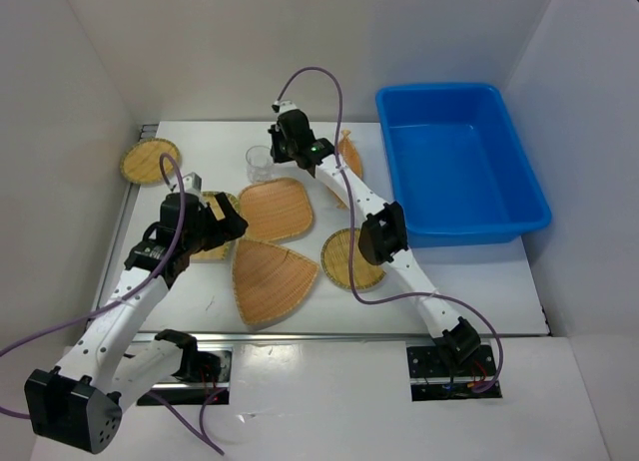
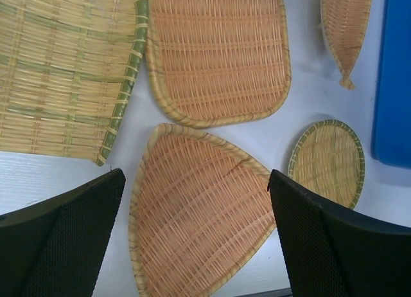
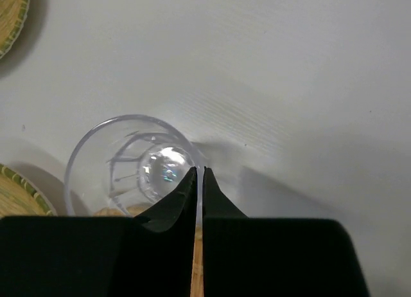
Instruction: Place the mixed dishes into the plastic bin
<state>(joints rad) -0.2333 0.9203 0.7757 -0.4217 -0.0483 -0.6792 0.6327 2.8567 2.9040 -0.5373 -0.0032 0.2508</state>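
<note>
A small clear plastic cup stands at the back of the table. My right gripper is shut on its rim, with one finger inside the cup and one outside. My left gripper hangs open above the fan-shaped tray, holding nothing. Other woven trays lie flat: a rounded-square one, a small round one and a leaf-shaped one. The blue plastic bin sits at the right with nothing in it.
A round green-rimmed tray lies at the far left. Another green-edged tray lies partly under my left arm. White walls enclose the table on the left, back and right. My right arm stretches over the small round tray and the leaf tray.
</note>
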